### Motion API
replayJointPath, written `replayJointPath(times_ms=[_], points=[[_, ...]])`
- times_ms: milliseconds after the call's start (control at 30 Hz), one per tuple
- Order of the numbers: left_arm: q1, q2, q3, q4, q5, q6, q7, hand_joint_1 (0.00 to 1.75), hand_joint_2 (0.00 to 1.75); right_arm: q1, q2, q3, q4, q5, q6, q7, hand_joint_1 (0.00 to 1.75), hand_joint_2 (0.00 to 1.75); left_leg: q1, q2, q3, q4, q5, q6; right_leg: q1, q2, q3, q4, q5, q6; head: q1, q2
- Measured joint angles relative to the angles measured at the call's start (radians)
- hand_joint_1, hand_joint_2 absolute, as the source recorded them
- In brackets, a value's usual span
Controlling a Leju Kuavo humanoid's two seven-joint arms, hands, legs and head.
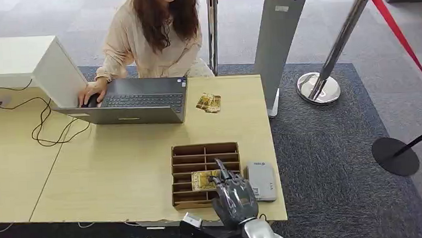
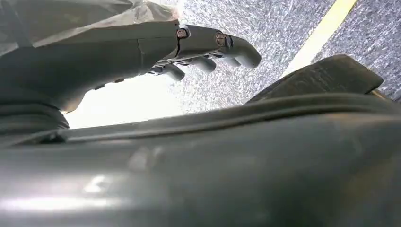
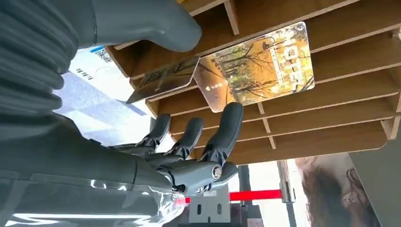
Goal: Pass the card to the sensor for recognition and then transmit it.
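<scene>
Right robot hand (image 1: 234,197) hovers with fingers spread above the card (image 3: 257,68) in the wooden organizer (image 1: 179,153), gripping nothing

This looks like a reception or check-in desk in an office or public lobby. A person (image 1: 155,34) sits behind a pale wooden desk (image 1: 118,167) working at a grey laptop (image 1: 131,101), with a black cable (image 1: 40,122) trailing across the top and a white box-like cabinet (image 1: 26,60) at one end. On the desk near its front edge stand a brown slotted card rack (image 1: 200,158) and, just beside it, a small white reader (image 1: 261,180). The floor is grey carpet (image 1: 331,162). Beyond the desk stand chrome queue posts (image 1: 326,69) joined by a red belt (image 1: 400,32), and a grey kiosk stand (image 1: 278,39).
</scene>
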Motion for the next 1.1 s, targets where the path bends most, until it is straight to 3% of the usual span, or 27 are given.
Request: replayJointPath(times_ms=[200, 367, 1100], points=[[0.000, 0.005, 0.001, 0.000, 0.003, -0.002, -0.002, 0.00, 0.00, 0.000, 0.000, -0.001, 0.000, 0.008, -0.002, 0.002, 0.70, 1.75, 0.000, 0.000, 0.000, 0.000, 0.000, 0.000, 0.000, 0.000, 0.000, 0.000, 0.000, 0.000, 0.000, 0.000], [0.000, 0.005, 0.001, 0.000, 0.003, -0.003, -0.005, 0.00, 0.00, 0.000, -0.002, -0.006, 0.014, 0.017, -0.046, -0.018, 0.72, 1.75, 0.000, 0.000, 0.000, 0.000, 0.000, 0.000, 0.000, 0.000, 0.000, 0.000, 0.000, 0.000, 0.000, 0.000], [0.000, 0.006, 0.001, 0.000, 0.007, -0.003, -0.006, 0.00, 0.00, 0.000, -0.002, -0.014, 0.079, 0.017, -0.056, -0.018, 0.82, 1.75, 0.000, 0.000, 0.000, 0.000, 0.000, 0.000, 0.000, 0.000, 0.000, 0.000, 0.000, 0.000, 0.000, 0.000]])
